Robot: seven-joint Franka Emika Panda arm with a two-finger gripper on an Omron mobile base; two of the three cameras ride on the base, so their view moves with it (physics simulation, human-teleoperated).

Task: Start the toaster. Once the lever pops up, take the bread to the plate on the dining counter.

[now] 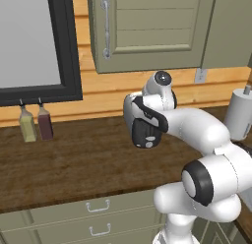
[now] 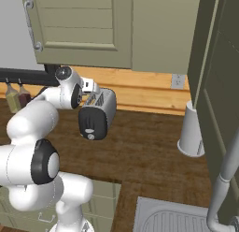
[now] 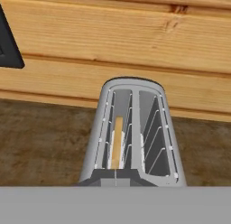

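The silver toaster (image 2: 99, 109) stands on the dark wood counter near the wall, its black end panel with the pale knob (image 2: 91, 136) facing me. In the left base view the toaster (image 1: 143, 131) is partly hidden behind my arm. The bread (image 3: 117, 142), a tan slice, sits low in the left slot of the toaster (image 3: 133, 133). My gripper (image 2: 92, 87) hovers just above the toaster's top on its left side; its fingers are hidden, and it is shut with nothing seen in it. The lever is too small to make out. The plate and the dining counter are out of view.
Two bottles (image 1: 27, 125) (image 1: 45, 123) stand against the wall at the left under a black window frame. A white cylinder (image 2: 191, 130) stands right of the toaster. A sink (image 2: 172, 217) and faucet (image 2: 224, 179) lie at the near right. Cabinets hang overhead.
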